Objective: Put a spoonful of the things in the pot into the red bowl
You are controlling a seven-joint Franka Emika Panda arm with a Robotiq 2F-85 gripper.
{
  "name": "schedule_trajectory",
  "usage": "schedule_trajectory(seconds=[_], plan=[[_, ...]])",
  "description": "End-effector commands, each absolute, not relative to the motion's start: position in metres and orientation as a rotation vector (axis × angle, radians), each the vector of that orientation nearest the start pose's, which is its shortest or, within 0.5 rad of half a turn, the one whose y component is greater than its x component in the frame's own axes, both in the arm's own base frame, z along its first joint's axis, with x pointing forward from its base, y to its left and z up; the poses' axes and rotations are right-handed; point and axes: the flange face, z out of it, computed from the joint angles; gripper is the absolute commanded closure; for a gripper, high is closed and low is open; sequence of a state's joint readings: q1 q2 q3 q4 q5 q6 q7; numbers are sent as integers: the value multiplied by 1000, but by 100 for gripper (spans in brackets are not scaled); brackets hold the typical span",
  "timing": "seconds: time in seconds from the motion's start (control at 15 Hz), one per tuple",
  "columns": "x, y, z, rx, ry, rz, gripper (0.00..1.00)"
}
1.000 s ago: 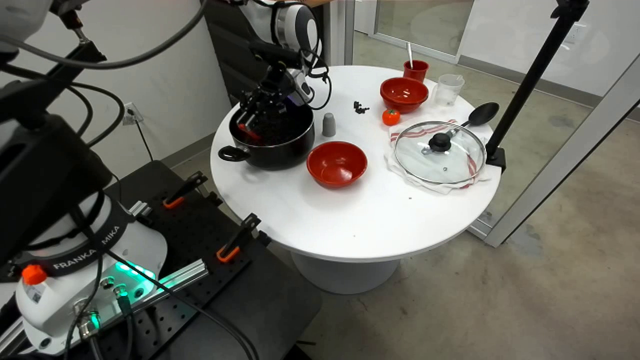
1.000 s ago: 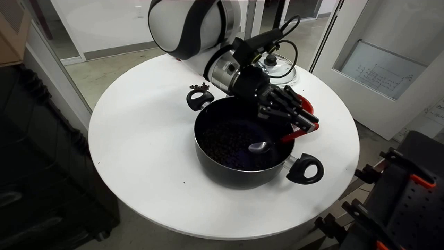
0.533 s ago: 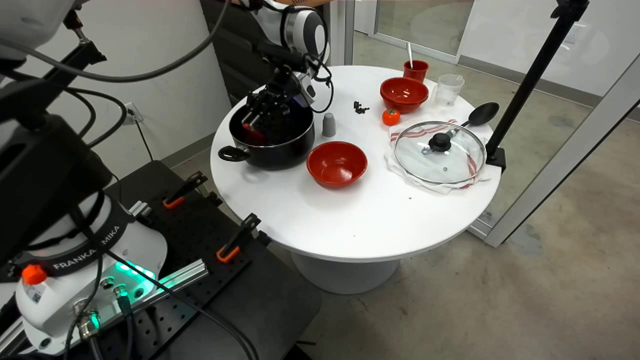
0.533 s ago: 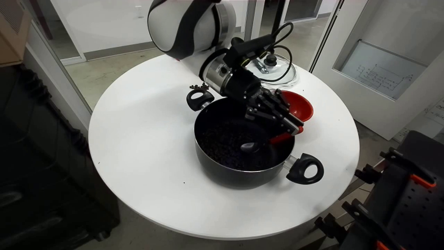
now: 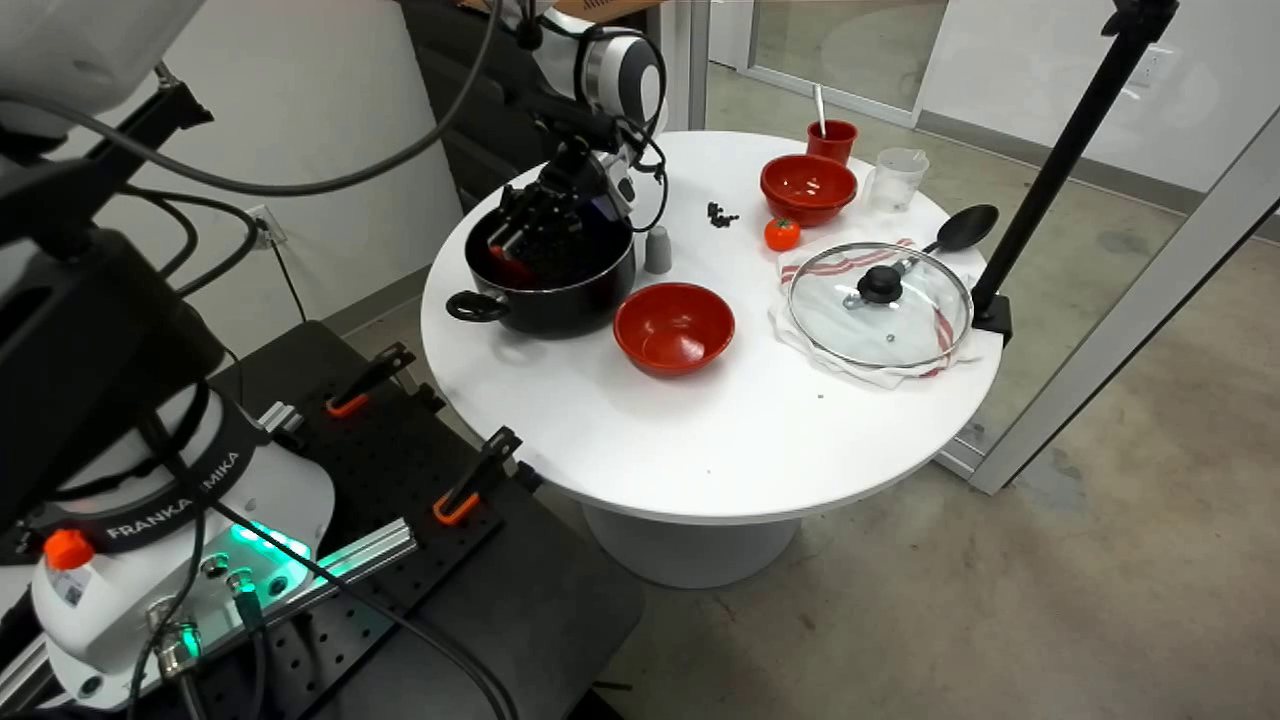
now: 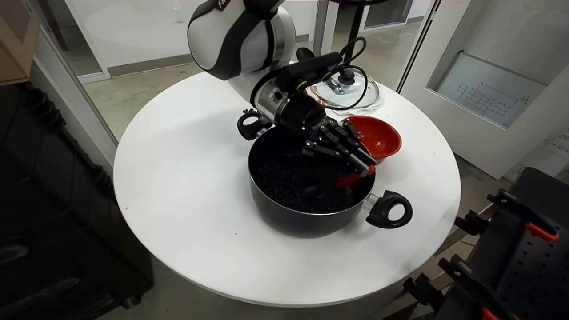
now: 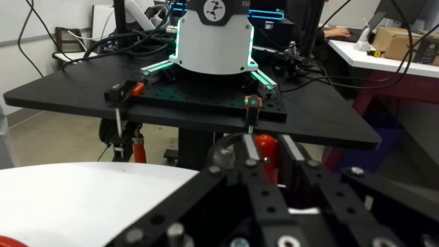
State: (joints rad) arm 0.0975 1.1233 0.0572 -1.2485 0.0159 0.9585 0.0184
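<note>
The pot [image 6: 306,224] stands on the round white table [image 5: 760,450], dark bits [image 6: 284,186] spread over its floor and a looped black handle at each side. The spoon [image 6: 349,180] slants down inside it, red handle toward the rim; its head is too dim to make out well among the bits. The claw [image 7: 269,151] is at the pot with its two fingers drawn close together, one on each side of the spoon's handle, gripping it; in the wrist view the rounded handle end shows between the fingertips. The red bowl [image 5: 673,328] sits upright just beside the pot, its glossy inside facing up. A grey shaker [image 5: 657,250] stands near both. Farther across, a small pile [image 5: 720,215] of dark pieces lies on the tabletop, then a tomato [image 5: 782,234] close to a back bowl [image 5: 805,180], also red. Beyond that are a red cup [image 5: 832,143] with a pale stick [image 5: 819,105] upright in it, and a clear jug [image 5: 897,180]. The glass lid [image 5: 882,285] lies on a red-striped towel [image 5: 788,332]; a ladle's [image 5: 966,228] shaft shows through the glass, its black head past the rim. In the wrist view, the arm's white base [image 7: 212,44] stands on a black bench [image 7: 319,113] with clamps [image 7: 253,109] at the edge.
</note>
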Motion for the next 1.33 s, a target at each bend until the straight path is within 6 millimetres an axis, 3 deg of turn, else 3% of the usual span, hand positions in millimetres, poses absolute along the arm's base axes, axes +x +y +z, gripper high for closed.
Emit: schedule_trajectory(seconds=[0.0,0.53,0.93,1.27], plan=[[566,91,68,-2430,-229,2017,95],[583,82,93,-2468,-473,1867,95],[592,39,96,-2652,-814,1503,95],[573,2,111,-2644,-1006,1336,95]])
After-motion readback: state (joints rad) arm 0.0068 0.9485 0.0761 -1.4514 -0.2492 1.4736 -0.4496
